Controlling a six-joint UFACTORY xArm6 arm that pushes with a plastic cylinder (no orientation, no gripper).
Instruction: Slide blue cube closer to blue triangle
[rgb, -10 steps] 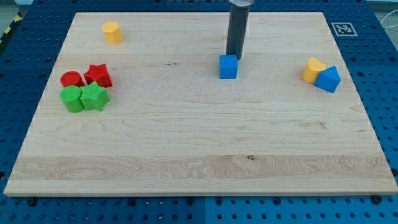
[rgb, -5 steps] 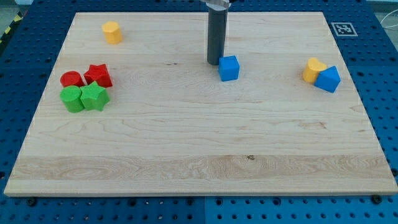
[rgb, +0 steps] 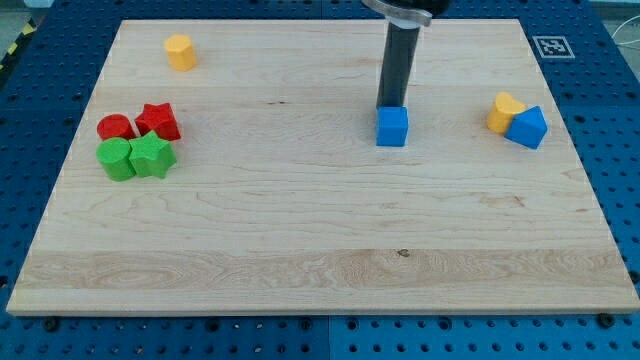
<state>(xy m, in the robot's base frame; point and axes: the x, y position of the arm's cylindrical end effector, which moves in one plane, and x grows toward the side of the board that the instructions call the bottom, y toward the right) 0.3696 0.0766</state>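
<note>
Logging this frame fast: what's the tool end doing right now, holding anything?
My tip: a bare rod, no jaws, holding nothing; it sits against the blue cube on its top side in the view.

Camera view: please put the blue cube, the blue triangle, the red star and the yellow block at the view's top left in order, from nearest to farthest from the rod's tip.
From my tip:
1. Blue cube, directly below the tip in the view.
2. Blue triangle, at the view's right.
3. Yellow block, at the view's top left.
4. Red star, at the view's left; only slightly farther than the yellow block.
</note>
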